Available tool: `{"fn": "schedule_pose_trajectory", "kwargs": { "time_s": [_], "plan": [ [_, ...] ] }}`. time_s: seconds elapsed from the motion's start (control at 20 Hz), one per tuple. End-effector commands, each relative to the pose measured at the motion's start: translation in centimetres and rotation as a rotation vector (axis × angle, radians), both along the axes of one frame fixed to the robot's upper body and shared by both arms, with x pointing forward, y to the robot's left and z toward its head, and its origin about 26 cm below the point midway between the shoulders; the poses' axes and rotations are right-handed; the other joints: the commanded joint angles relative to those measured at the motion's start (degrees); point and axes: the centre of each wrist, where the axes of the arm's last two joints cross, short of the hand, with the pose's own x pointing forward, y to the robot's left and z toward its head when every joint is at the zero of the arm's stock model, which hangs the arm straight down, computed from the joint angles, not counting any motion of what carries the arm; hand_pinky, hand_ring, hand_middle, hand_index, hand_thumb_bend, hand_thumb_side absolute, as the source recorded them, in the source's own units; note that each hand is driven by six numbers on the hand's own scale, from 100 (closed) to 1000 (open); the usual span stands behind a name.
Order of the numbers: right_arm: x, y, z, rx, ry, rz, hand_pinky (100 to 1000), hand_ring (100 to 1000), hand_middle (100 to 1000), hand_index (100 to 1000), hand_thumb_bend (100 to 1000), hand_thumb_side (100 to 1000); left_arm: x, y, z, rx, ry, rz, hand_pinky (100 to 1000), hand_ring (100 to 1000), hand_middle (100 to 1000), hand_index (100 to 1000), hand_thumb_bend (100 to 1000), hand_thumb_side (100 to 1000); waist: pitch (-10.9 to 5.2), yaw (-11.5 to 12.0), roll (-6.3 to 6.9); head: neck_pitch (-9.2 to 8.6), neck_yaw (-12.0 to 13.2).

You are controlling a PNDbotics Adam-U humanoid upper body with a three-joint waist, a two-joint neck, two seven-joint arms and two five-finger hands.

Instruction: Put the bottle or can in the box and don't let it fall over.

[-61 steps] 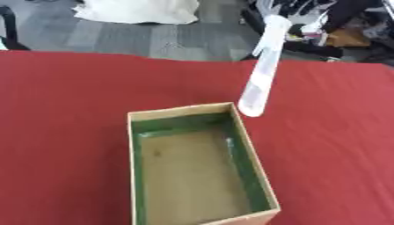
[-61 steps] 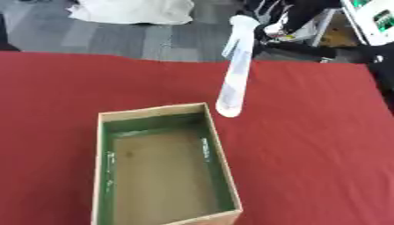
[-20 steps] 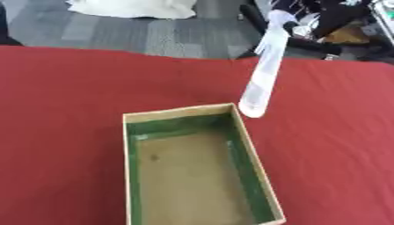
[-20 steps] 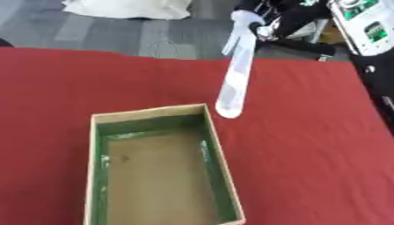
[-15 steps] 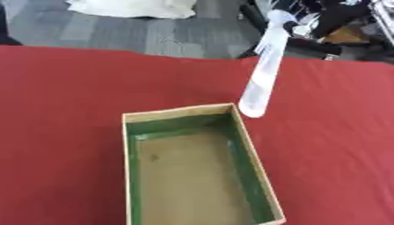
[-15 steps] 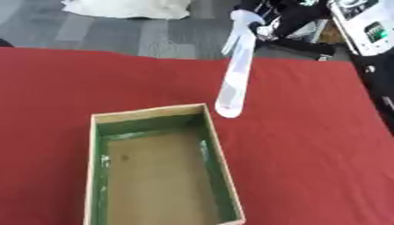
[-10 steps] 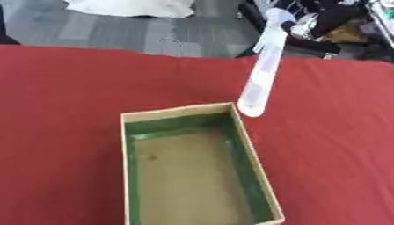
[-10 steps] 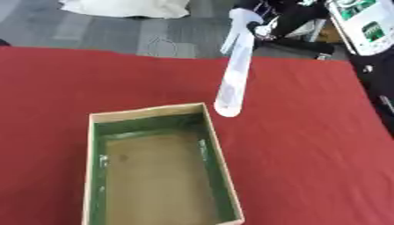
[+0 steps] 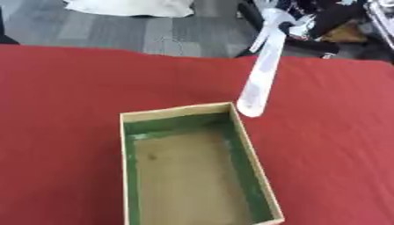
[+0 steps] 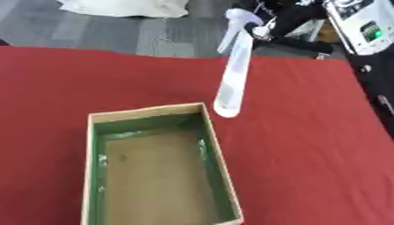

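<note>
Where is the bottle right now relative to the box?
In the left eye view, the bottle is right of centre, its lower end just outside the box's far right corner.

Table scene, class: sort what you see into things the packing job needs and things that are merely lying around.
Needed for the job:
- bottle, pale and slim, beside the box's far right corner
- box, open, nothing inside

Lying around:
- white cloth on the floor beyond the table
- red tablecloth

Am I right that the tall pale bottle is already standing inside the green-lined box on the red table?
Not quite: the bottle is outside the box, its lower end by the box's far right corner, as the left eye view shows. The box interior holds nothing.
</note>
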Motion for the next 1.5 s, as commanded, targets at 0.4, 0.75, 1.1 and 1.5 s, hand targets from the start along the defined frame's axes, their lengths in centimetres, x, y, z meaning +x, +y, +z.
{"fn": "schedule_pose_trajectory", "kwargs": {
  "time_s": [0.4,0.75,1.1,1.5],
  "plan": [
    [-1.09,-0.42,2.06,0.018,-0.059,0.014,790,587,565,631,100,100,-0.23,0.21,0.60,0.011,-0.018,0.010,626,693,749,712,100,688,-1.29,-0.33,0.10,0.00,0.03],
    [-1.15,-0.37,2.00,0.019,-0.060,0.030,767,529,506,570,100,100,-0.26,0.23,0.58,0.007,-0.019,0.013,627,693,749,712,100,689,-1.50,-0.45,0.03,0.13,0.06],
    [-1.23,-0.20,1.97,0.012,-0.063,0.051,730,466,444,509,100,100,-0.28,0.25,0.55,0.004,-0.019,0.014,627,693,748,711,100,689,-1.74,-0.36,0.00,0.04,-0.07],
    [-1.30,-0.14,1.96,0.016,-0.082,0.044,691,423,397,466,100,100,-0.32,0.28,0.55,0.001,-0.021,0.018,628,692,747,709,100,688,-1.81,-0.43,-0.01,0.27,-0.07]
  ]
}}
